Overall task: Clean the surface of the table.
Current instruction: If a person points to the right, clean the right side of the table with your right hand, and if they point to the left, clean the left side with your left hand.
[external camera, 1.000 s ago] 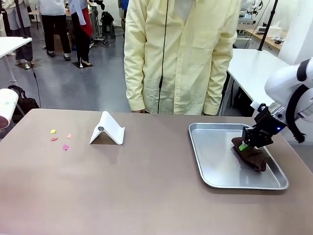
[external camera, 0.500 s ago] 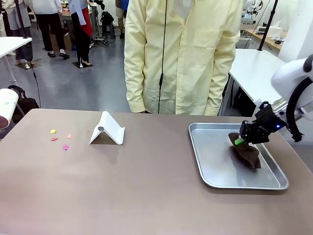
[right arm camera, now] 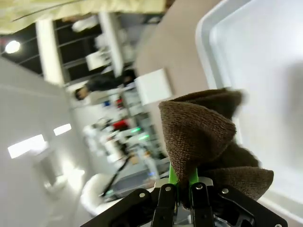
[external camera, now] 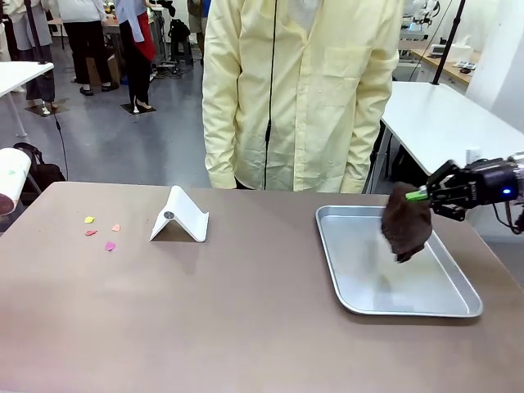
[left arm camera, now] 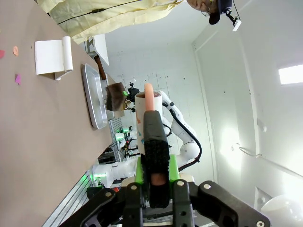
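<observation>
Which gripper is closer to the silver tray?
Right. The right gripper hangs by the tray's far right corner, gripping the brown cloth; the left gripper is far across the table.

The right fingers [external camera: 417, 196], clamped on the brown cloth [external camera: 404, 225], now sit higher than a second ago and lie level instead of pointing down. The cloth, earlier lying on the silver tray's [external camera: 368, 282] floor, now hangs clear above it.
</observation>
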`<state>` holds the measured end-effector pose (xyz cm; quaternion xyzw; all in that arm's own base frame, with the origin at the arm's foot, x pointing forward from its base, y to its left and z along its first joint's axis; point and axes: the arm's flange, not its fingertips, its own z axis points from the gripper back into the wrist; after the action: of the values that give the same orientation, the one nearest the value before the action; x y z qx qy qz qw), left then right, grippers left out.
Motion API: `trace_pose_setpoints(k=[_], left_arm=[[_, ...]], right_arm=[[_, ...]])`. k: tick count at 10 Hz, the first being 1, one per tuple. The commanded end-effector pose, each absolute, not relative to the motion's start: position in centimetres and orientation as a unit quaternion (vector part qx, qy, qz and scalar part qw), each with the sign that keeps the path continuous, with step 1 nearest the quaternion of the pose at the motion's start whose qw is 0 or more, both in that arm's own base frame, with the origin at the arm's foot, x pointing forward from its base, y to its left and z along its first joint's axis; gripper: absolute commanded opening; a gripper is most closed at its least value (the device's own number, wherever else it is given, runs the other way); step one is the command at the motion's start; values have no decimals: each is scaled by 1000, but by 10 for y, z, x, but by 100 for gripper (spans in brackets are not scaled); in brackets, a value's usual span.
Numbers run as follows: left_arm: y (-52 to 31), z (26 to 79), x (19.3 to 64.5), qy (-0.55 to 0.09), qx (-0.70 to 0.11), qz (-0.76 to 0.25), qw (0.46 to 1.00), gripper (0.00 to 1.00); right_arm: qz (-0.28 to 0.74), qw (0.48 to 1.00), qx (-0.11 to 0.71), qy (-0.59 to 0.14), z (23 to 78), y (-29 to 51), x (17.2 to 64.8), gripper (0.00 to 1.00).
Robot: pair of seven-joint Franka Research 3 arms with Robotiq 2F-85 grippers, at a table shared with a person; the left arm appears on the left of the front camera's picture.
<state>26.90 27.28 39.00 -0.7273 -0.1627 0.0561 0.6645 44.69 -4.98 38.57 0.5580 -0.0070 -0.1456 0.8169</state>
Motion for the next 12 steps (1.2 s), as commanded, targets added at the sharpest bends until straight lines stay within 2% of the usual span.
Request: trace_pose_setpoints(k=[1, 3, 4, 6, 8, 9, 12], left_arm=[[271, 392, 267, -169, -730, 49, 660, 0], [271, 392, 267, -169, -730, 49, 660, 0], [271, 392, 267, -169, -730, 49, 660, 0], [271, 392, 267, -169, -730, 49, 660, 0], [271, 392, 267, -169, -730, 49, 660, 0], [271, 392, 267, -169, -730, 49, 660, 0], [271, 392, 267, -169, -730, 49, 660, 0]], right_arm=[[-154, 747, 647, 27, 390, -74, 431, 8], [-156, 716, 680, 25, 398, -103, 413, 8], [-164, 713, 682, -7, 401, -113, 405, 8], [-150, 728, 669, -1, 404, -124, 394, 8], [-178, 765, 619, 2, 400, -116, 403, 8], [-165, 727, 666, 6, 401, -131, 398, 8], [-165, 727, 666, 6, 401, -131, 398, 8]])
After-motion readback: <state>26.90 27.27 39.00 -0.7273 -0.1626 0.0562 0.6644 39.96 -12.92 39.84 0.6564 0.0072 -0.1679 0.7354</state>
